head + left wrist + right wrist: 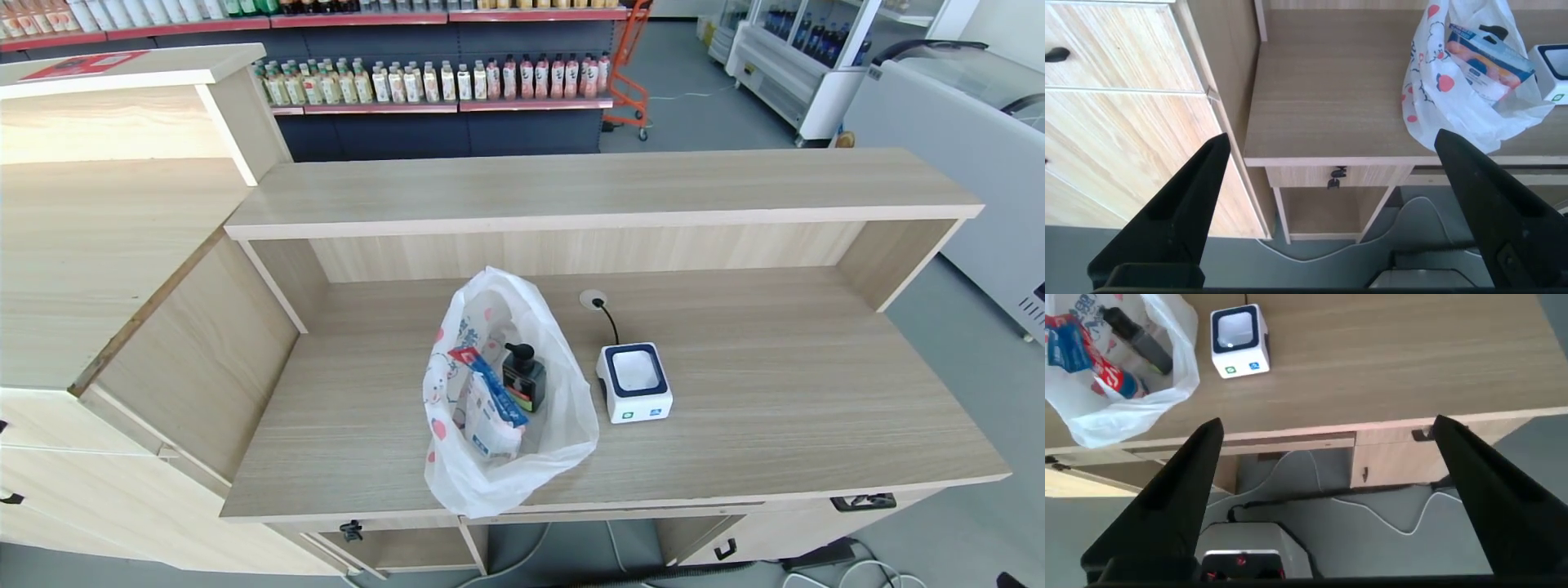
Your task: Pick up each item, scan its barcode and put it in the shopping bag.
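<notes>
A white plastic shopping bag (pixel 502 408) stands open on the wooden counter (pixel 775 392). Inside it are a dark pump bottle (pixel 523 377) and a blue-and-white packet (pixel 490 404). Just right of the bag sits the white barcode scanner (pixel 634 381), its cable running to a hole in the counter. My left gripper (pixel 1331 212) hangs open higher than the counter's front edge, off the bag's (pixel 1470 82) left side, holding nothing. My right gripper (pixel 1327 498) is likewise open and held high in front of the counter, with the scanner (pixel 1239 341) and bag (pixel 1118 367) beyond it.
A raised shelf (pixel 596 192) runs along the counter's back and a taller cabinet (pixel 106 245) stands on the left. Drawers with dark handles (pixel 863 501) sit under the front edge. Cables lie on the floor (pixel 1372 514). The counter right of the scanner is bare wood.
</notes>
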Robot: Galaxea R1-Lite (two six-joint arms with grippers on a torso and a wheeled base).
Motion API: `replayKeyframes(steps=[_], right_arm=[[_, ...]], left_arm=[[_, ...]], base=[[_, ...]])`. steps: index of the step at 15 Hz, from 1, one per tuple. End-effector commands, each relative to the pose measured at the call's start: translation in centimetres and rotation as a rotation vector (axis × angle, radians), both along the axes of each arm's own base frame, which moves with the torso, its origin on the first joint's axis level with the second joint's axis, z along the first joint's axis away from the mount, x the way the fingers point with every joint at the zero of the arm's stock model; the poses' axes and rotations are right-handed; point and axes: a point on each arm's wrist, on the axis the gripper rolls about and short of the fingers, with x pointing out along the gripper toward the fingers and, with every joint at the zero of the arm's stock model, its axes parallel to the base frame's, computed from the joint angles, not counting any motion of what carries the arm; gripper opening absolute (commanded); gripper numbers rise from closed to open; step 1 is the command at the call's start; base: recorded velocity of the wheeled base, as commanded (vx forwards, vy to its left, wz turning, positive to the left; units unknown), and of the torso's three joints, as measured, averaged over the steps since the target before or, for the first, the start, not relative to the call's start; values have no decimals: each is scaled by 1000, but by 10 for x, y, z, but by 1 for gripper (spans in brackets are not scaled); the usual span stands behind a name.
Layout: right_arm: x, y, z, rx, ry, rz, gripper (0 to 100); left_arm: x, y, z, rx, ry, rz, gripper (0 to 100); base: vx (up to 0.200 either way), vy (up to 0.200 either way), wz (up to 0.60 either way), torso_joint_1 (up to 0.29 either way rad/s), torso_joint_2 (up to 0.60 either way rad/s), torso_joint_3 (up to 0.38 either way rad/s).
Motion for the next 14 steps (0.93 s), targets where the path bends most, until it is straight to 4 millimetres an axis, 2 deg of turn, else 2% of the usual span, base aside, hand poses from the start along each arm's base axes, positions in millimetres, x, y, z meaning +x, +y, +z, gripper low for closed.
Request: replayKeyframes(steps=[1,10,11,14], right_arm=[[-27,-1,-37,-41,-119,-41,100],[-29,-1,-38,-21,-150,-35,100],[-29,-1,-38,-21,-150,-35,0],[-29,-1,-38,-28,-150,-35,0]], left_arm=[[0,0,0,0,0,1,100],[0,0,0,0,0,1,100],[0,0,0,0,0,1,100],[0,0,0,0,0,1,100]], base=[[0,0,0,0,0,0],[0,0,0,0,0,0],[0,0,0,0,0,0],[0,0,0,0,0,0]])
